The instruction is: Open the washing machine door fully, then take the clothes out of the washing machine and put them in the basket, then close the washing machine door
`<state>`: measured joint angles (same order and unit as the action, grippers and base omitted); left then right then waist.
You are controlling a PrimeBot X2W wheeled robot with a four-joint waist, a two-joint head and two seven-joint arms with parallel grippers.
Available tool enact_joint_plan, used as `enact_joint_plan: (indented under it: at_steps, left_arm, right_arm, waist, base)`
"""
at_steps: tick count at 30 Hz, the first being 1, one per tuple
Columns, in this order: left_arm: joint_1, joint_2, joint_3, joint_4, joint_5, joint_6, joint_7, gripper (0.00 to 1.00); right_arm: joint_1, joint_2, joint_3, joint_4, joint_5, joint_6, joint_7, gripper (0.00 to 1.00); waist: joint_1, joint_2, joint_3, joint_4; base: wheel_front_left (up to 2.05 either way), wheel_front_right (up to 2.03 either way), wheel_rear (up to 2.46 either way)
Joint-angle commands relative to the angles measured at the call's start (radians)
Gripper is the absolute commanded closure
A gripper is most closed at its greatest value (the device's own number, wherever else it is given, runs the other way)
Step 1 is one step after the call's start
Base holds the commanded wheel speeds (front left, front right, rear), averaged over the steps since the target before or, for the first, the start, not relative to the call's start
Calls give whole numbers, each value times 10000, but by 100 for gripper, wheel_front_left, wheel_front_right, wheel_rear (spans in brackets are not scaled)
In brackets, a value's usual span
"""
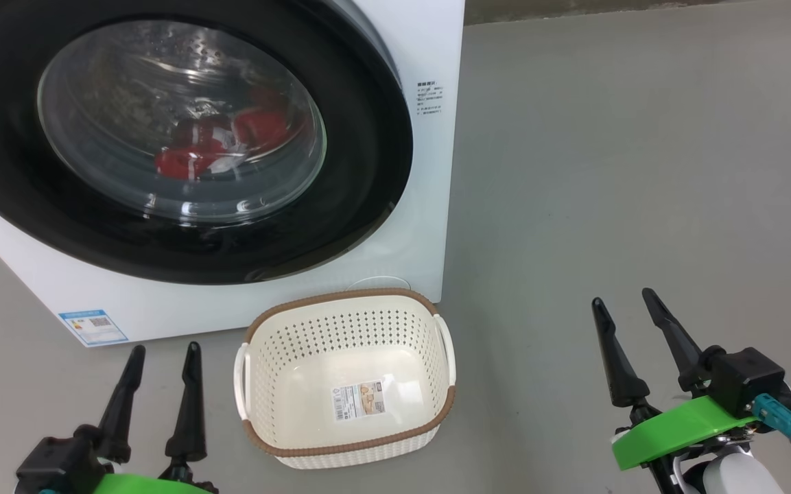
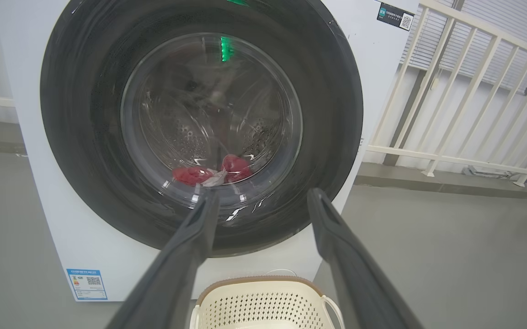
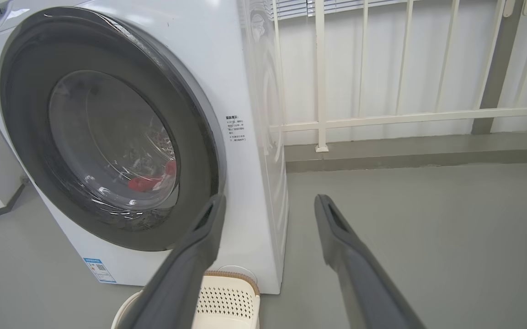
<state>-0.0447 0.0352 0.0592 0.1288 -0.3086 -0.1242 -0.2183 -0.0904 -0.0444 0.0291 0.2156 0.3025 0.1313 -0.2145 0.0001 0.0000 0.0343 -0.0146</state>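
The white washing machine (image 1: 429,206) fills the upper left of the head view. Its round black-rimmed door (image 1: 368,178) lies flat against the front, closed. Red clothes (image 1: 220,147) show through the glass at the bottom of the drum. The cream basket (image 1: 347,449) stands on the floor just in front of the machine, with nothing in it but a label sticker. My left gripper (image 1: 164,351) is open at the lower left, left of the basket. My right gripper (image 1: 625,296) is open at the lower right, over bare floor. Both hold nothing.
Grey floor (image 1: 642,171) stretches to the right of the machine. A white railing (image 3: 382,119) runs behind it on a raised kerb. A blue label sticker (image 1: 93,327) sits at the machine's lower left corner.
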Motion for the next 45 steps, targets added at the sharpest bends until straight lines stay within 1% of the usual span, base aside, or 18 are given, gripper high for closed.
enact_joint_plan:
  at_steps: [1, 11, 22, 30, 31, 32, 33, 34, 35, 39, 45]
  left_arm:
    - [-237, 132, 273, -355, 332, -59, -134, 0]
    - [-278, 151, 265, -425, 1415, -65, -429, 0]
    - [-286, 151, 194, -378, 1369, -65, -435, 0]
    - [-485, 151, 181, -309, 1359, -65, -435, 0]
    - [-525, 151, 174, -317, 1358, -65, -435, 0]
    - [-565, 151, 167, -330, 1357, -65, -435, 0]
    - [-609, 151, 159, -351, 1355, -65, -435, 0]
    - [-656, 151, 151, -382, 1342, -65, -435, 0]
    - [-709, 151, 136, -436, 1311, -65, -435, 0]
    - [-831, 151, 49, -689, 1215, -65, -435, 0]
    - [-1190, 151, -103, -1093, 988, -65, -435, 0]
  right_arm:
    - [-347, -122, 277, -321, -323, -5, -174, 0]
    - [-425, -178, 465, -441, -1477, -6, -467, 0]
    - [-394, -212, 477, -442, -1462, -6, -473, 0]
    - [-503, -222, 477, -528, -1258, -6, -473, 0]
    - [-540, -218, 482, -531, -1167, -6, -473, 13]
    - [-595, -211, 473, -530, -1043, -6, -473, 49]
    - [-667, -207, 484, -524, -923, -6, -473, 62]
    - [-750, -206, 514, -509, -804, -6, -473, 94]
    - [-845, -224, 544, -506, -716, -6, -473, 100]
    - [-1171, -266, 551, -482, -242, -6, -473, 100]
    - [-2005, -362, 546, -261, 1636, -6, -473, 100]
  waist:
    - [0, 0, -3, 3]
    - [0, 0, 66, -10]
    - [0, 0, 101, 49]
    - [0, 0, 438, 120]
    - [0, 0, 519, 136]
    - [0, 0, 606, 152]
    - [0, 0, 700, 168]
    - [0, 0, 791, 182]
    - [0, 0, 890, 198]
    - [0, 0, 1219, 289]
    - [0, 0, 1891, 539]
  base:
    - [0, 0, 0]
    - [0, 0, 0]
    - [0, 0, 0]
    - [0, 0, 0]
    - [0, 0, 0]
    - [0, 0, 0]
    - [0, 0, 0]
    - [0, 0, 0]
    - [0, 0, 0]
    - [0, 0, 0]
    - [0, 0, 0]
